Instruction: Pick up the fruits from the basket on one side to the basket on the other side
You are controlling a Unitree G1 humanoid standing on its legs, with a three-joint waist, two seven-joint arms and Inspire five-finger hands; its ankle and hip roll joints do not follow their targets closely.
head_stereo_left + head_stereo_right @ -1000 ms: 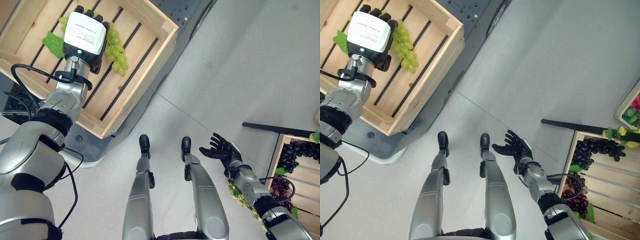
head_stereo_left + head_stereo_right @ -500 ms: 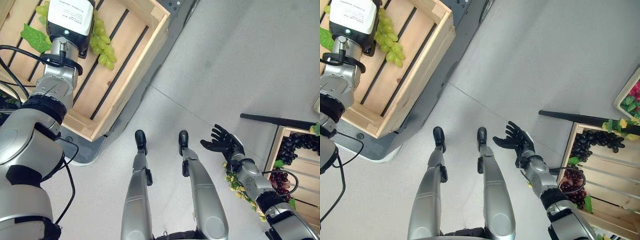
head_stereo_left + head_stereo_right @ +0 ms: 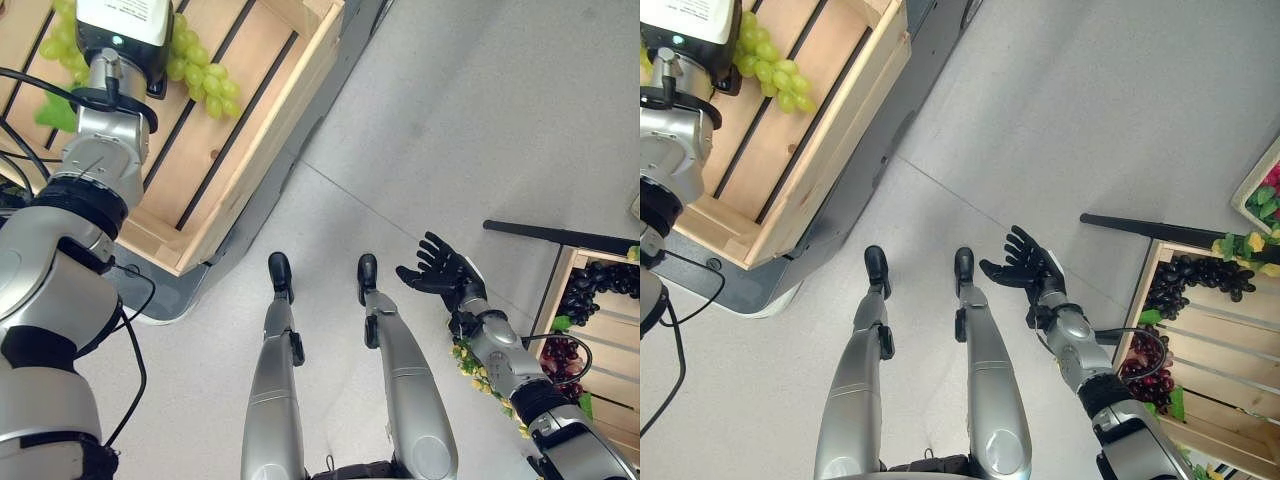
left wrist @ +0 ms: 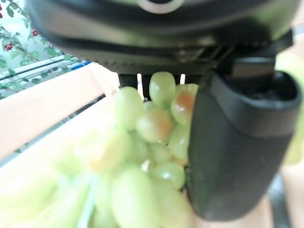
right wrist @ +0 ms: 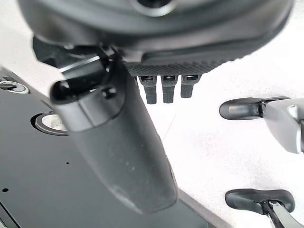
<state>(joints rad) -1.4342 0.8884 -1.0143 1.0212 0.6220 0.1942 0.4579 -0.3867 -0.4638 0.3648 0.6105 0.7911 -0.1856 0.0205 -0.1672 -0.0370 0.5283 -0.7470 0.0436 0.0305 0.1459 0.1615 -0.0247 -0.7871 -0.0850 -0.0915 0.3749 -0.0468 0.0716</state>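
Since a second ago the whole scene has slid sideways in both eye views, so the camera has turned; against the crate slats, the left hand (image 3: 122, 30) with its grapes sits a little nearer the crate's inner corner than before, while the right hand (image 3: 1025, 268) keeps its open, fingers-down pose over the floor.

Starting on the robot's left, the left hand reaches into the pale wooden crate (image 3: 262, 130), a slatted box of smooth planks with dark gaps between them. Its fingers and thumb are curled around a bunch of green grapes (image 3: 205, 80); in the left wrist view the round, glossy grapes (image 4: 152, 142) press against the thumb. Part of the bunch trails out past the hand over the slats. A green leaf (image 3: 55, 112) shows just beside the wrist. The crate rests on a dark grey platform (image 3: 855, 190) with a rounded pale edge.

On the robot's right, the right hand is spread wide and holds nothing. Beyond that arm stands a second wooden crate (image 3: 1185, 335) holding dark purple grapes (image 3: 1195, 278) and red grapes (image 3: 1145, 375). A black leg of its stand reaches down to the floor.
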